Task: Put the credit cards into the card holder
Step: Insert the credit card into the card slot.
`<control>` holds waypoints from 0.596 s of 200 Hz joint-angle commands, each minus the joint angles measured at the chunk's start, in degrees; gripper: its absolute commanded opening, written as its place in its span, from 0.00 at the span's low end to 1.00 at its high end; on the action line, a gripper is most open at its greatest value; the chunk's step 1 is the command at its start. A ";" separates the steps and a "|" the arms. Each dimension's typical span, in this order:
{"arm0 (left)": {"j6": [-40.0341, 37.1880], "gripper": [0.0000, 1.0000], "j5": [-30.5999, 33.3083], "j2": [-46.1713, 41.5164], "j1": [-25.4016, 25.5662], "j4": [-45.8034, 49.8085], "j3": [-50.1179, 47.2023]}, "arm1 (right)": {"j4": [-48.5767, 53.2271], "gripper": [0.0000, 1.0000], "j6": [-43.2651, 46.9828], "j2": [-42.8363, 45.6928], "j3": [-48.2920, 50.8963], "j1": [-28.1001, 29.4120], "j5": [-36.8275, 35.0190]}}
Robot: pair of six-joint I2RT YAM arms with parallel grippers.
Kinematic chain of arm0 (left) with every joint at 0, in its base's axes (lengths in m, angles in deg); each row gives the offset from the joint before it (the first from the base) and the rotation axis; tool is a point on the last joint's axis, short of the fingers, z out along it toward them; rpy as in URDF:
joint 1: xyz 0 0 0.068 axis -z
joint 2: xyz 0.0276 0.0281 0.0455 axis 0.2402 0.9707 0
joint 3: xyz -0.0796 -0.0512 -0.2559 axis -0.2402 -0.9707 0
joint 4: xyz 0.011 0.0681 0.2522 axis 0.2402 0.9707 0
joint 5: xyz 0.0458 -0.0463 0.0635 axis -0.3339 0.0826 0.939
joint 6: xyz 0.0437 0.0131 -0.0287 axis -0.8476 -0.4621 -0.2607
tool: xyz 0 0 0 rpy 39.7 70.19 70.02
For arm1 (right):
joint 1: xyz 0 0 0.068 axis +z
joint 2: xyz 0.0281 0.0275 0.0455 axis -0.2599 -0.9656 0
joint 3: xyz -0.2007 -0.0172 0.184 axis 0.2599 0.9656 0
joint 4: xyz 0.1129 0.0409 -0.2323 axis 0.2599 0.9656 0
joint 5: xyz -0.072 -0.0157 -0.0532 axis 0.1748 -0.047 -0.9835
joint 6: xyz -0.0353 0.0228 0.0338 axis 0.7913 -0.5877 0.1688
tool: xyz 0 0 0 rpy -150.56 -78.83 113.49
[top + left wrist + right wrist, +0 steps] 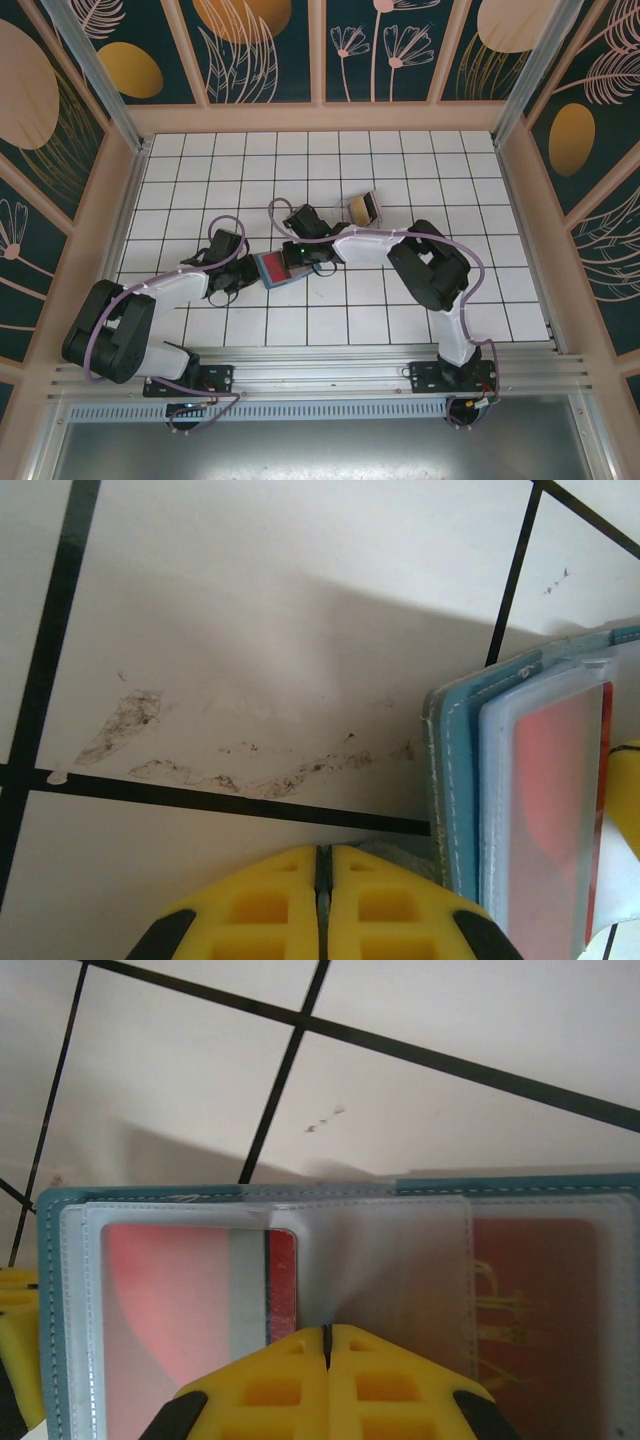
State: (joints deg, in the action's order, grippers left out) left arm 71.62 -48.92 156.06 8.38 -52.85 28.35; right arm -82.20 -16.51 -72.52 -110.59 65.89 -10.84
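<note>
Card holder (275, 270): it lies open and flat on the table (420, 160), a little toward 7 o'clock from the middle, with the clear sleeves facing up so the pockets can be reached.
Credit cards: one red card (180, 1290) sits under a clear sleeve. A darker red one (530, 1300) with gold marks lies at 3 o'clock from it.
Right gripper (326, 1345): the jaws are closed, with the tips at a clear leaf that seems lifted, probably to open a pocket. I cannot tell if it really pinches the leaf.
Left gripper (322, 865): the jaws are closed, just at 9 o'clock of the holder, probably to stop it from sliding.
Around: a clear box (363, 208) at 1 o'clock, apart, with something tan inside.
In the way: the loose leaf may cover a pocket mouth.
</note>
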 commanded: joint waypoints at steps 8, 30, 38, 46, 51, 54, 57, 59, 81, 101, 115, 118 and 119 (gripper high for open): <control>-0.76 0.03 -1.19 1.27 0.30 -0.44 0.81 | 1.06 0.04 1.95 -0.29 -1.05 1.55 2.22; -0.75 0.03 -1.02 0.99 0.35 -0.25 0.81 | 0.03 0.04 2.04 1.49 -0.03 1.55 2.53; -0.75 0.03 -0.93 0.82 0.30 -0.25 0.81 | -0.75 0.05 2.09 2.18 0.49 1.60 3.16; -0.76 0.03 -0.93 0.81 0.26 -0.17 0.88 | -1.97 0.04 1.98 2.85 1.28 1.47 3.89; -0.84 0.03 -0.93 0.81 0.31 -0.01 0.97 | -2.27 0.05 1.79 3.10 1.51 1.42 3.95; -0.91 0.03 -0.87 0.79 0.31 0.17 1.02 | -2.17 0.05 1.79 3.14 1.45 1.41 3.95; -0.98 0.03 -0.77 0.81 0.35 0.32 1.19 | -1.99 0.04 1.77 3.06 1.34 1.38 3.88; -1.01 0.04 -0.70 0.81 0.32 0.46 1.23 | -1.82 0.05 1.78 2.95 1.24 1.40 3.78; -1.45 0.05 0.27 -0.13 0.30 2.04 1.85 | 0.06 0.04 1.87 3.01 1.18 0.78 0.78; -1.57 0.06 1.49 -1.79 0.35 3.75 1.86 | 0.96 0.05 1.87 4.34 2.37 -0.38 -2.70; -1.78 0.05 2.18 -2.46 0.30 4.48 1.54 | 1.71 0.05 2.29 5.32 3.06 -1.59 -4.69; -1.80 0.05 2.28 -2.60 0.30 4.56 1.47 | 1.76 0.05 2.38 5.54 3.19 -1.89 -5.08; -1.76 0.05 2.30 -2.56 0.30 4.62 1.45 | 1.82 0.05 2.39 5.62 3.25 -1.97 -5.22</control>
State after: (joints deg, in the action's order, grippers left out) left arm 71.32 -48.15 155.25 8.38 -50.75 28.89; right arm -82.36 -15.53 -70.94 -108.90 65.65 -12.20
